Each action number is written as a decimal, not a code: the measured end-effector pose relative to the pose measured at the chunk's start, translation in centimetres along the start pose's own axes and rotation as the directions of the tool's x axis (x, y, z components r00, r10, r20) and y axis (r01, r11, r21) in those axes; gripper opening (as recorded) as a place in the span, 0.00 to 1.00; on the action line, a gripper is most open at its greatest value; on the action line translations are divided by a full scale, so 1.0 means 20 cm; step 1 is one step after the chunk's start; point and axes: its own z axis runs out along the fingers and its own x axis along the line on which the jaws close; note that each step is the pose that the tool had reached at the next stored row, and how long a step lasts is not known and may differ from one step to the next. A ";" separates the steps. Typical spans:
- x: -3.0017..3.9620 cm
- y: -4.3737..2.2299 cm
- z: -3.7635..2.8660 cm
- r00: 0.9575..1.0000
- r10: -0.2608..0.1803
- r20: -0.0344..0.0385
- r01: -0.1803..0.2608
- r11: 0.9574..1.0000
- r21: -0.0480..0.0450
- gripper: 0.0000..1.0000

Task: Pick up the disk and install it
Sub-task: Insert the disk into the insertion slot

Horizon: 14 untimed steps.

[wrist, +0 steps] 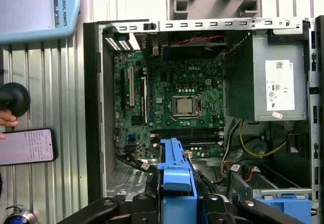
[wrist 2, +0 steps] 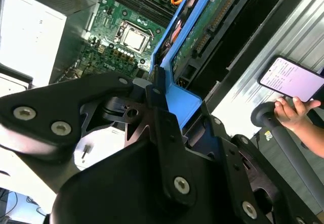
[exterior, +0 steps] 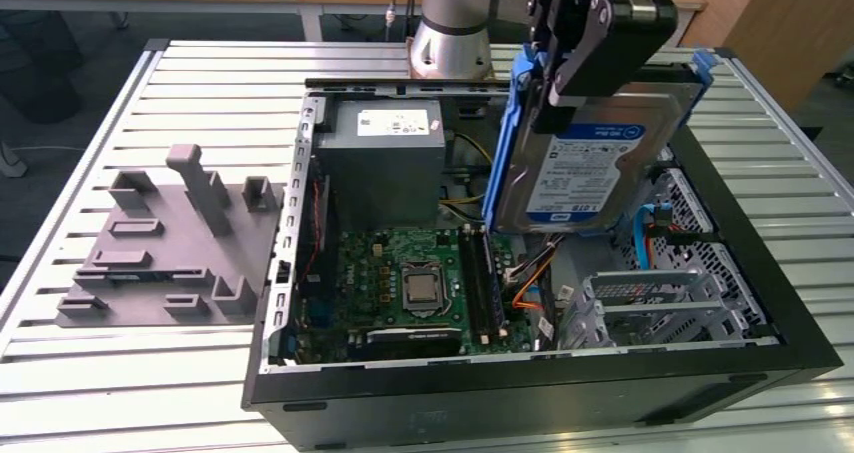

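1. Grips the disk (exterior: 587, 163) in the gripper (exterior: 603, 63), jaws clamped on the upper edge of its blue bracket (wrist 2: 187, 105).
2. Hangs the disk straight below the jaws, stood on edge, long axis running down from the grip toward the open computer case (exterior: 534, 393), labelled face turned to the case's near wall in the exterior view.
3. Carries it apart from everything, above the case's interior, nearer the near edge than the far one.
4. Sets it between the grey power supply box (exterior: 387, 163) on the exterior view's left and the silver drive cage (exterior: 654, 293) by the case's near corner on the exterior view's right.
5. Leaves the motherboard (wrist: 172, 102) uncovered beneath; not yet seated in any bay.
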 end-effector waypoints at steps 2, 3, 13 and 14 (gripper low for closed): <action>0.017 -0.003 0.000 1.000 0.001 0.000 -0.001 1.000 0.000 0.36; 0.025 -0.004 0.000 1.000 0.001 0.000 -0.001 1.000 0.000 0.36; 0.041 -0.009 0.001 1.000 0.003 0.000 -0.003 1.000 0.000 0.36; 0.041 -0.009 0.001 1.000 0.003 0.000 -0.003 1.000 0.000 0.36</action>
